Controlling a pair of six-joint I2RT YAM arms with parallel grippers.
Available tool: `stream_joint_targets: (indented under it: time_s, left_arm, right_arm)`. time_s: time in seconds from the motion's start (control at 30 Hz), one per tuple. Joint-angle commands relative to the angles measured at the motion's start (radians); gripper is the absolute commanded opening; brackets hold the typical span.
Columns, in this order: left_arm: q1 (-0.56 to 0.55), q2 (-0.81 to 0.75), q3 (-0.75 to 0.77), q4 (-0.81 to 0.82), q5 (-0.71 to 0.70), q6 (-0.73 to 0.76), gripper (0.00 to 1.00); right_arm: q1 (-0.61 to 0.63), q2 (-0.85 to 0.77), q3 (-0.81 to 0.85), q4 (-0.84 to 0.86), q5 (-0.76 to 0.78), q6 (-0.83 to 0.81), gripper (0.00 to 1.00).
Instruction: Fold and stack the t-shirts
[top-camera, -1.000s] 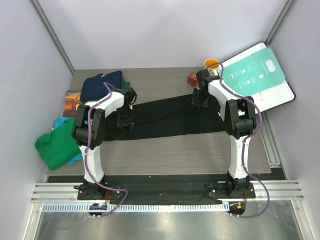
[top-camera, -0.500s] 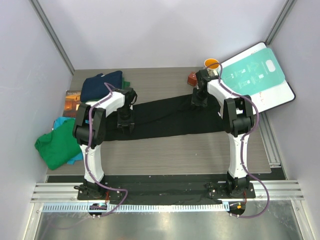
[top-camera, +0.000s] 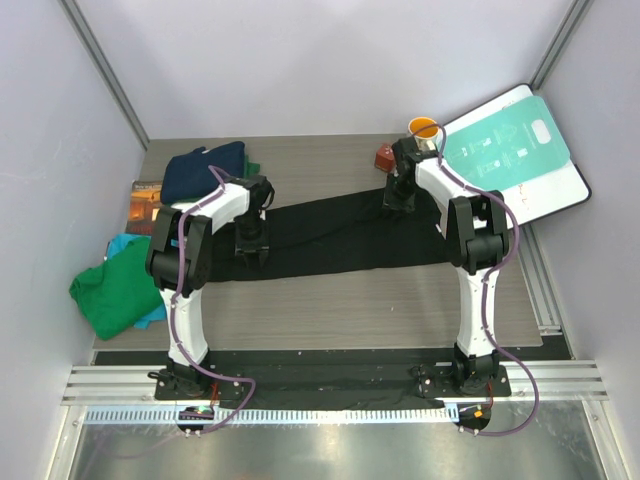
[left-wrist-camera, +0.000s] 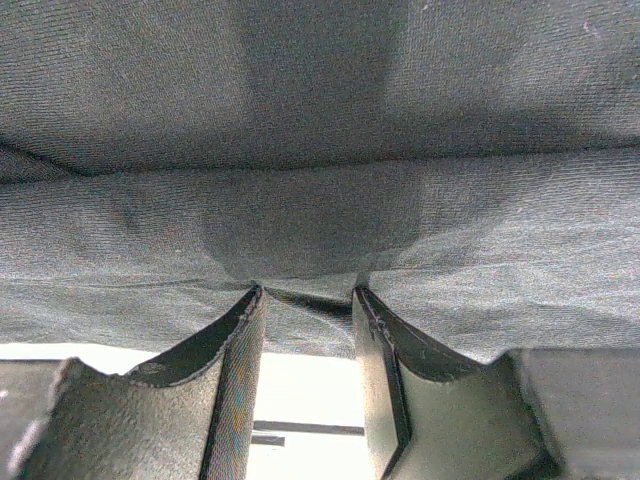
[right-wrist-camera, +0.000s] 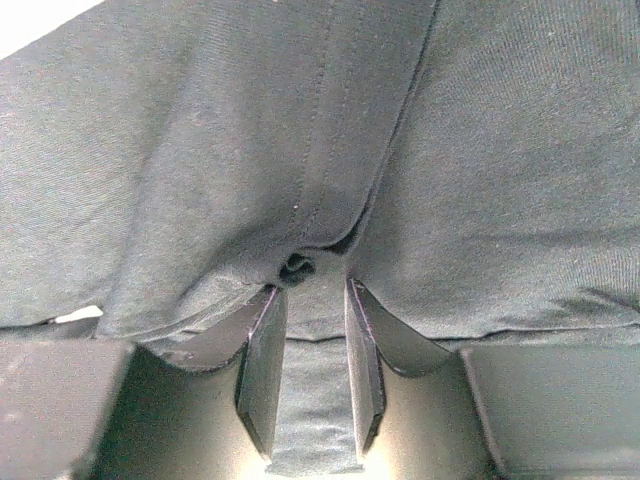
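A black t-shirt (top-camera: 330, 235) lies stretched in a long band across the middle of the table. My left gripper (top-camera: 250, 243) points down on its left end. In the left wrist view the fingertips (left-wrist-camera: 250, 305) stand apart at the black cloth (left-wrist-camera: 320, 200). My right gripper (top-camera: 398, 195) stands on the shirt's far right corner, with a strip of the black cloth (right-wrist-camera: 312, 400) running between its fingers (right-wrist-camera: 262, 350). A navy t-shirt (top-camera: 203, 170) is bunched at the back left. A green t-shirt (top-camera: 115, 290) lies on a teal one (top-camera: 118, 243) at the left edge.
A teal-and-white board (top-camera: 510, 150) leans at the back right. An orange cup (top-camera: 424, 127) and a small red-brown object (top-camera: 385, 157) sit just behind my right gripper. A brown picture book (top-camera: 143, 203) lies by the navy shirt, and green cloth (top-camera: 253, 168) peeks out behind that shirt.
My right gripper has edged slightly toward the back with the shirt's corner. The left gripper and the other shirts have stayed put.
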Motion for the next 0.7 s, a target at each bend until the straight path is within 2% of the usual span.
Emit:
stream_joint_targets:
  time_s: [0.0, 0.2, 0.67]
  left_arm:
    - [0.001, 0.003, 0.010, 0.001, 0.015, 0.020, 0.41]
    - [0.001, 0.010, 0.007, 0.003, 0.020, 0.020, 0.41]
    - [0.001, 0.025, 0.030, -0.005, 0.021, 0.026, 0.41]
  right_arm:
    - [-0.003, -0.115, 0.016, 0.035, -0.022, 0.013, 0.34]
    - [-0.003, -0.156, -0.008, 0.042, -0.015, 0.007, 0.35]
    - [-0.006, -0.092, 0.005, 0.027, -0.022, 0.003, 0.37]
